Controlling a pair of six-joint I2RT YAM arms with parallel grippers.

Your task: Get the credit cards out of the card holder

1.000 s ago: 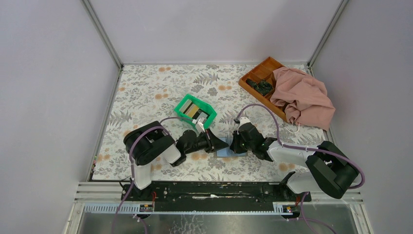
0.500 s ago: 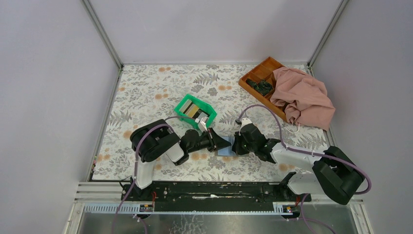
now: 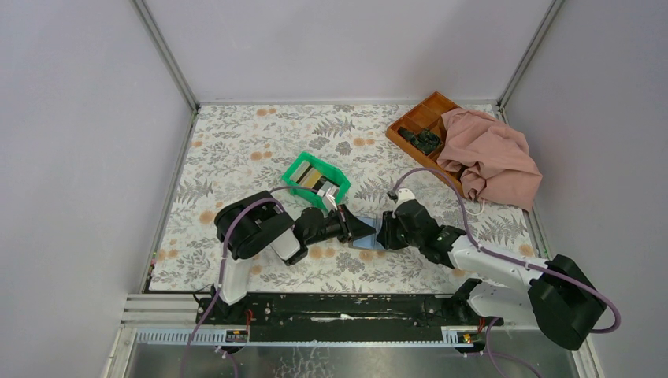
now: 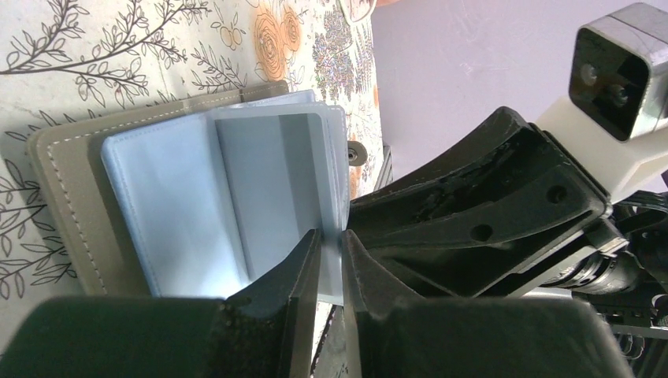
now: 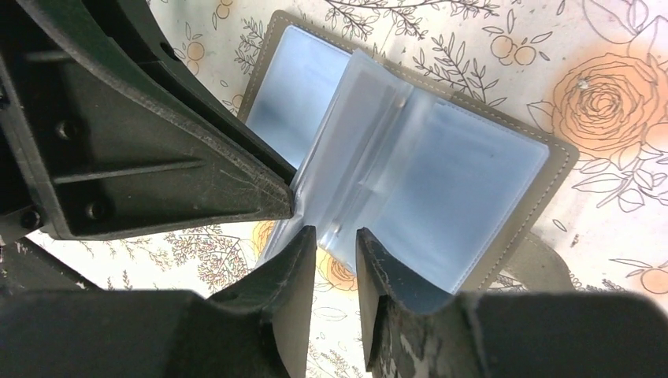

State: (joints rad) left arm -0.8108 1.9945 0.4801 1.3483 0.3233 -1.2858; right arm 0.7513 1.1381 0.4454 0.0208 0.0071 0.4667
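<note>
The card holder [image 3: 367,241] lies open on the floral mat between my two grippers, a pale blue-grey wallet with clear sleeves fanned up [image 5: 410,157]. My left gripper [image 4: 331,236] is shut on the edge of one raised sleeve of the card holder [image 4: 197,205]. My right gripper [image 5: 336,235] faces it from the other side with its jaws a little apart. A sleeve's edge sits loose at the tips, and the mat shows through the gap. The sleeves look empty. Credit cards [image 3: 314,179] lie stacked in the green bin [image 3: 334,194].
An orange-brown compartment tray [image 3: 416,123] stands at the back right, half covered by a pink cloth [image 3: 490,157]. The green bin sits just behind the left gripper [image 3: 358,230]. Grey walls close in the mat on three sides.
My right gripper's jaws have come apart from shut and let go of the sleeve. Both grippers and the card holder are still in about the same place.
</note>
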